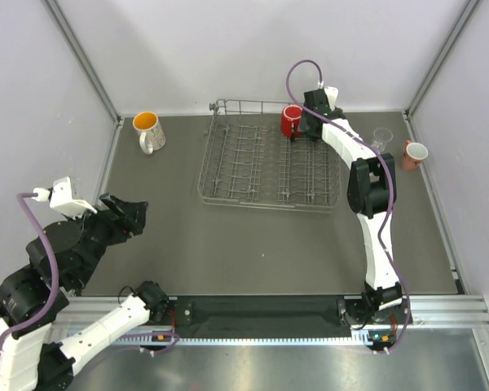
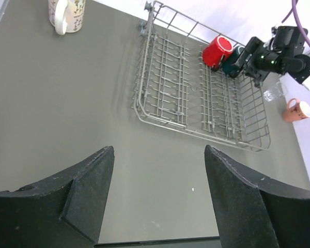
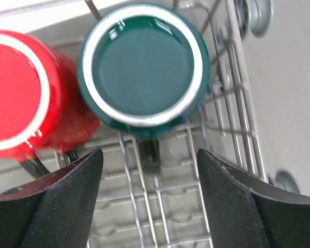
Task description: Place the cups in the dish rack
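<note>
Right jaws wide, off green mug (image 3: 144, 64) in rack (image 1: 244, 155) upper-right corner, red mug (image 1: 291, 120) just beside; left jaws wide, empty; glass (image 1: 382, 137), pink mug (image 1: 413, 153) right of rack.

2 mugs (image 1: 291, 120) in dish rack (image 1: 261, 204), far-right corner

White-and-black arms (image 1: 373, 244), purple cables (image 1: 36, 235), matte black fingers (image 2: 88, 191).
</note>
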`<action>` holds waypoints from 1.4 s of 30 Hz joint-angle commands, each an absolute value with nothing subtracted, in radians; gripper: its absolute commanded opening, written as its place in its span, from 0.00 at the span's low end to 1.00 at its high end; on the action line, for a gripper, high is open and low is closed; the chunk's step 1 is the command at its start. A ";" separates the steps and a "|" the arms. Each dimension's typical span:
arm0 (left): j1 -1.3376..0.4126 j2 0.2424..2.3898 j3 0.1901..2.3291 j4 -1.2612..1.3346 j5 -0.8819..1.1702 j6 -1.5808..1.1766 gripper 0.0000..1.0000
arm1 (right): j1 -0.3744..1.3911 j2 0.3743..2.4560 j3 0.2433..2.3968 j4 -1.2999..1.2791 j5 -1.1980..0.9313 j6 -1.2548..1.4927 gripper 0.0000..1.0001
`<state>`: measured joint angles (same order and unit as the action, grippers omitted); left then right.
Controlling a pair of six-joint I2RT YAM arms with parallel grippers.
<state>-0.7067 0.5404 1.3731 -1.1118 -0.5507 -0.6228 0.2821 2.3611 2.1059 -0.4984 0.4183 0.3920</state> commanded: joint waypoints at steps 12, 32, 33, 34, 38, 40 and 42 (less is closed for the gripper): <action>-0.710 0.710 1.494 -1.092 -0.480 -0.644 0.76 | 0.321 1.765 1.853 -0.747 0.236 0.333 0.77; -0.649 1.398 1.949 -1.115 -0.330 -0.601 0.75 | 0.344 1.138 1.500 -1.153 0.006 0.482 0.81; -0.625 1.435 1.979 -1.115 -0.299 -0.601 0.74 | 0.344 1.128 1.494 -1.173 0.006 0.479 0.81; -0.594 1.469 2.005 -1.115 -0.254 -0.606 0.73 | 0.344 1.115 1.490 -1.177 -0.023 0.474 0.82; -0.390 1.580 2.020 -1.011 0.025 -0.644 0.70 | 0.344 1.043 1.450 -1.170 -0.084 0.436 0.82; -0.316 1.594 1.990 -0.889 0.051 -0.657 0.70 | 0.342 1.028 1.424 -1.163 -0.127 0.414 0.82; -0.285 1.601 1.951 -0.781 0.011 -0.609 0.70 | 0.342 1.006 1.401 -1.163 -0.150 0.382 0.82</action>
<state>-0.3359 1.6260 1.9671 -0.9791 -0.0620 -0.6296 0.3321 1.0336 1.4231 -1.1522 -0.0799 0.4335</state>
